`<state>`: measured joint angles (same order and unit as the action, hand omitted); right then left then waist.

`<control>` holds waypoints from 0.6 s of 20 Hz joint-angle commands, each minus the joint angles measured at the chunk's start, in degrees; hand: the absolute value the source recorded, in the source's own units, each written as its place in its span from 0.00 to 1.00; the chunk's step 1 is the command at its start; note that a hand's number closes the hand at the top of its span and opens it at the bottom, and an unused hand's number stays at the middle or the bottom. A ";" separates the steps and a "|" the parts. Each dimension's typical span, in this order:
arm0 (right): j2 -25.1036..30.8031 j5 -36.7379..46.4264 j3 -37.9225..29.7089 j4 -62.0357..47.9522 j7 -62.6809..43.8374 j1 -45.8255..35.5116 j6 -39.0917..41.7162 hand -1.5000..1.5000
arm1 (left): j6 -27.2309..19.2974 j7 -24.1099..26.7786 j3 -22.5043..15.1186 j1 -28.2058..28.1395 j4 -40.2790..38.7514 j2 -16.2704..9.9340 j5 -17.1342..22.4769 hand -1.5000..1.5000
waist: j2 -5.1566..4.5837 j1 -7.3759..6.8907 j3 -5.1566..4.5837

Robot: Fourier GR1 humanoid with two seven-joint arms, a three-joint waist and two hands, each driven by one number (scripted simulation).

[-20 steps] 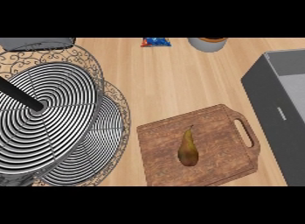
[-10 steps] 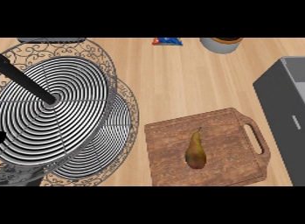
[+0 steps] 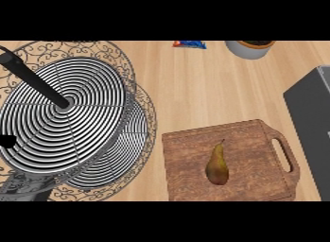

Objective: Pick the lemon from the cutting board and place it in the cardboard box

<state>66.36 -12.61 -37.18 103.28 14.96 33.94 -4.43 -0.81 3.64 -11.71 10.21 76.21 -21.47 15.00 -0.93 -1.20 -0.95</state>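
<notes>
Head view, looking steeply down at a light wooden counter (image 3: 195, 90). Only part of a grey arm and a black finger tip show at the left, so the fingers' state cannot be told.

A brown wooden cutting board (image 3: 251, 142) with a handle slot on its right side lies at lower centre-right. On it rests a yellow-brown, pear-shaped fruit (image 3: 217, 165), its narrow stem end pointing up the picture; nothing touches it.

A tiered wire basket stand (image 3: 69, 127) of black-and-white rings fills the left side, just beside the board.

At the right edge stands a grey box (image 3: 314, 118). At the top edge sit a grey pot (image 3: 249, 48) and a blue-and-red packet (image 3: 189, 44), whose lettering is unreadable.
</notes>
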 commanded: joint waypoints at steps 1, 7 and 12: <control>1.84 4.30 4.27 -3.04 -0.88 -3.00 -2.31 1.00 | -1.26 -2.88 -6.20 5.34 7.17 1.41 -5.65 0.50 | 0.58 -0.63 1.16; 0.79 8.97 14.27 -6.82 -1.93 -8.25 -5.97 1.00 | -1.21 -0.24 -6.69 5.64 3.52 2.99 -6.43 0.50 | 0.26 -0.98 1.14; -1.84 5.34 20.80 -16.18 -2.79 -13.28 -2.10 0.00 | 1.13 0.04 -6.06 7.73 2.30 1.40 -5.77 0.50 | -0.07 -2.07 1.30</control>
<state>66.12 -5.11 -20.35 93.00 12.61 23.86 -8.94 0.25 4.51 -12.59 12.77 74.42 -20.66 14.56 -1.61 -3.52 -0.75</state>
